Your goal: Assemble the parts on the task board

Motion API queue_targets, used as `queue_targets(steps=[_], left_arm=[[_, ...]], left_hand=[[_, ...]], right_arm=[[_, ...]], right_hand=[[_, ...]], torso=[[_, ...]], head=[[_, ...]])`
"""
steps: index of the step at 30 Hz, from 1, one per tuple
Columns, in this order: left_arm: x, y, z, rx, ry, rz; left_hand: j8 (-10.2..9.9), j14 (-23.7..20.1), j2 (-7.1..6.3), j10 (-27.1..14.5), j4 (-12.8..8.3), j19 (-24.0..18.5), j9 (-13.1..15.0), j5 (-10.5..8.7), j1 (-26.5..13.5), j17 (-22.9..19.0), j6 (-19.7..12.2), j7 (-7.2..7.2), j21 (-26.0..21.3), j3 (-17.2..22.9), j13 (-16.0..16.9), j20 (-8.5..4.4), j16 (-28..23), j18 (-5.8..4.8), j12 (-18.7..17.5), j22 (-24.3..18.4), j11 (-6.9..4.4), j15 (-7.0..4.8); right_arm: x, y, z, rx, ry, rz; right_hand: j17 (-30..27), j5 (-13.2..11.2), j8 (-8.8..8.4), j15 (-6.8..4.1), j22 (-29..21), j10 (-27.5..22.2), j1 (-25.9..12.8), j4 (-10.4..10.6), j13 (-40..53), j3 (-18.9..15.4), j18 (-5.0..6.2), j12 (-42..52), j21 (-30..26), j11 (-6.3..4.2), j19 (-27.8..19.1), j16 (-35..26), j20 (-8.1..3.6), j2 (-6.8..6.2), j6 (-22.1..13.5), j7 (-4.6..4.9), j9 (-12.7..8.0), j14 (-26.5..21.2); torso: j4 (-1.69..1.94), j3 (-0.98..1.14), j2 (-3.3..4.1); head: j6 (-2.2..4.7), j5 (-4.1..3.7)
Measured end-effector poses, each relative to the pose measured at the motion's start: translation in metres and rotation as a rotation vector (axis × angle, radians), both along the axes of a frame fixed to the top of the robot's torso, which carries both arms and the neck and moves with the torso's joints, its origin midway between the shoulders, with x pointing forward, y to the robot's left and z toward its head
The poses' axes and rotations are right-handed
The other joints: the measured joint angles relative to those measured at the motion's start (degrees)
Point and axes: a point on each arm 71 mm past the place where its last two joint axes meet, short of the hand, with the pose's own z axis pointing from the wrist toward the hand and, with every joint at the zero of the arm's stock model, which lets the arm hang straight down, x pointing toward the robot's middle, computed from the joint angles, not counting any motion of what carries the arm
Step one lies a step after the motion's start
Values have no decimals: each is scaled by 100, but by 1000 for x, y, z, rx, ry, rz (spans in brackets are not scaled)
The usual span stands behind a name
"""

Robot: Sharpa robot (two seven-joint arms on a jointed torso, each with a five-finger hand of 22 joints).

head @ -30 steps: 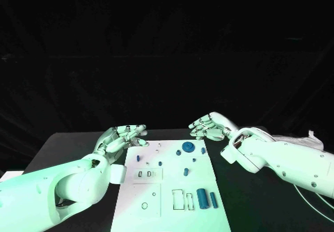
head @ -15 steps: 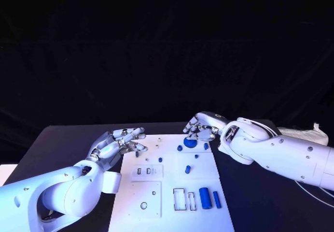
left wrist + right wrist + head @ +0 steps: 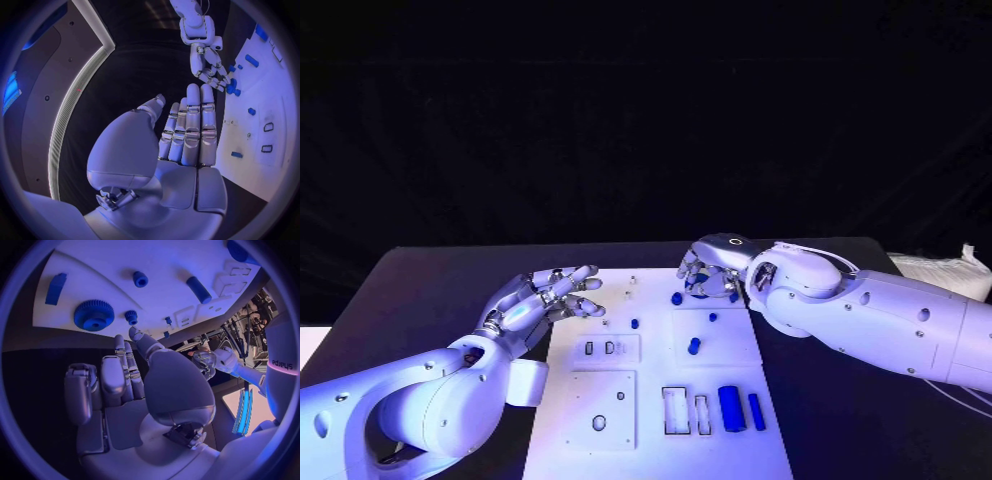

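1. In the head view the right robot hand point(image 3: 710, 270) covers the far end of the task board point(image 3: 661, 420), so we cannot see what lies beneath its fingers.
2. The board's near edge is cut off by that picture's bottom edge.
3. We can tell the rough shapes of the small blue parts point(image 3: 635, 323) near the board's middle.
4. In the right wrist view, the blue gear point(image 3: 94, 315) lies past the curled fingers; we cannot tell whether they touch it.
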Motion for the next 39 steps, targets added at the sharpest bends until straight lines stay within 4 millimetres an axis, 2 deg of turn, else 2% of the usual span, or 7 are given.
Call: queue_targets(steps=[8, 10, 13, 22, 32, 35, 39], left_arm=[[0, 0, 0, -1, 3, -1], [0, 0, 0, -1, 4, -2], [0, 1, 0, 0, 5, -1], [1, 2, -1, 3, 10, 1], [1, 3, -1, 5, 15, 2], [1, 3, -1, 6, 16, 1], [1, 3, -1, 6, 18, 1]], left_hand=[[-29, -23, 4, 0, 0, 0, -5, 0, -40, 48, -20, 20, 0, 0, 0, 0, 20, -1, -24, 5, 0, 22], [-29, -23, -2, 0, 0, 0, -5, 0, -47, 53, -20, 20, 0, 0, 0, 0, 32, -1, -24, 5, 0, 22], [-29, -23, -1, -21, 0, 0, -5, 0, -45, 69, -21, 20, 0, 0, 0, 0, 32, -1, -44, 5, 21, 22], [-51, -65, 0, -21, -15, 0, -5, 0, -45, 100, -41, 40, 21, 15, 5, 0, 32, -1, -44, 12, 21, 22], [-78, -65, 0, -41, -15, -22, -4, 0, -44, 123, -41, 40, 21, 15, 4, 21, 60, -1, -72, 12, 41, 21], [-78, -65, 0, -41, -15, -22, -4, 0, -44, 123, -41, 40, 21, 15, 4, 21, 60, -2, -78, 12, 41, 21], [-78, -65, 0, -41, -30, -22, -4, 0, -44, 139, -41, 40, 21, 30, 4, 21, 60, -1, -78, 18, 41, 21]], right_arm=[[-3, 7, -1, -46, -1, 18], [-4, 8, -2, -58, 1, 22], [-4, 10, -4, -74, 8, 28], [-6, 16, -8, -105, 19, 43], [-5, 18, -9, -125, 24, 43], [-5, 19, -8, -127, 23, 44], [-5, 20, -8, -129, 21, 44]], right_hand=[[9, -31, 0, 41, -1, -64, -1, 49, -10, 80, 0, 0, 9, 24, 20, 30, 20, -45, 0, 0, 5, 0], [9, -55, 0, 40, -1, -106, -7, 62, -21, 93, 0, 0, 9, 18, 20, 30, 20, -98, 0, 0, 12, 0], [8, -91, 0, 40, -1, -154, -8, 86, -39, 117, 0, 0, 9, 51, -1, 53, 41, -98, -1, 0, 12, 0], [12, -121, 0, 40, -1, -186, -8, 150, -55, 146, 0, 1, 9, 41, -1, 74, 41, -98, 16, -17, 17, 0], [12, -143, 0, 40, -2, -195, -8, 230, -76, 226, 0, 1, 9, 51, 19, 74, 61, -97, 36, -37, 31, 0], [11, -267, -2, 40, -3, -195, 25, 310, -78, 306, 0, 1, 30, 51, 20, 103, 61, -64, 96, -40, 40, 0], [55, -348, -21, 40, -3, -104, 68, 429, -78, 426, 0, 1, 55, -29, 19, 141, 61, -18, 200, -74, 63, -1]], torso=[[29, -3, 58], [32, -3, 72], [38, -4, 87], [63, -7, 121], [72, -9, 156], [75, -9, 164], [78, -11, 174]], head=[[5, -10], [7, -12], [7, -18], [20, -27], [16, -18], [11, -17], [9, -21]])
